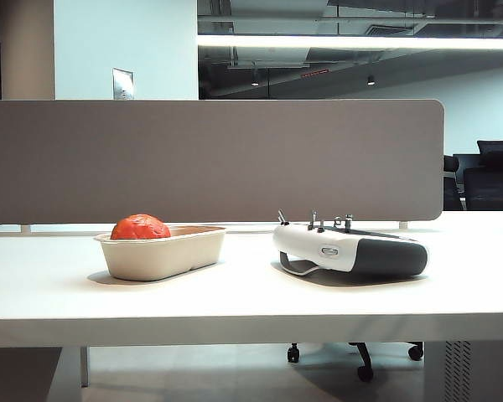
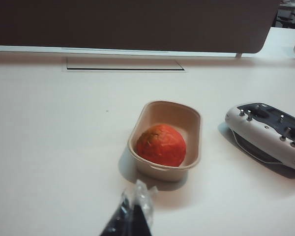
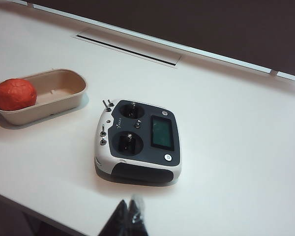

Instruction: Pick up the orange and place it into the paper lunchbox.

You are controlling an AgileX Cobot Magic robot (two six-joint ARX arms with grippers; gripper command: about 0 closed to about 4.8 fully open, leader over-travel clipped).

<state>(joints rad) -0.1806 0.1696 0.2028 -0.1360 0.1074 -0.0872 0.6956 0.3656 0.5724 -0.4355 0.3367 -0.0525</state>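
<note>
left wrist view: orange (image 2: pixel 161 144) in paper lunchbox (image 2: pixel 191 118), beyond shut left gripper (image 2: pixel 132 216).

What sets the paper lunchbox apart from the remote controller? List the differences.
The paper lunchbox is plain beige; the remote controller is white and dark grey. The lunchbox is an open tray holding the orange; the controller is a closed body with joysticks and a screen. Both rest on the white table, side by side, apart.

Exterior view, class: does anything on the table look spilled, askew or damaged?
Nothing stands out. The round reddish-orange fruit sits inside the beige paper-pulp tray, and the white-and-grey remote controller rests flat beside it. Both grippers are clear of them.
</note>
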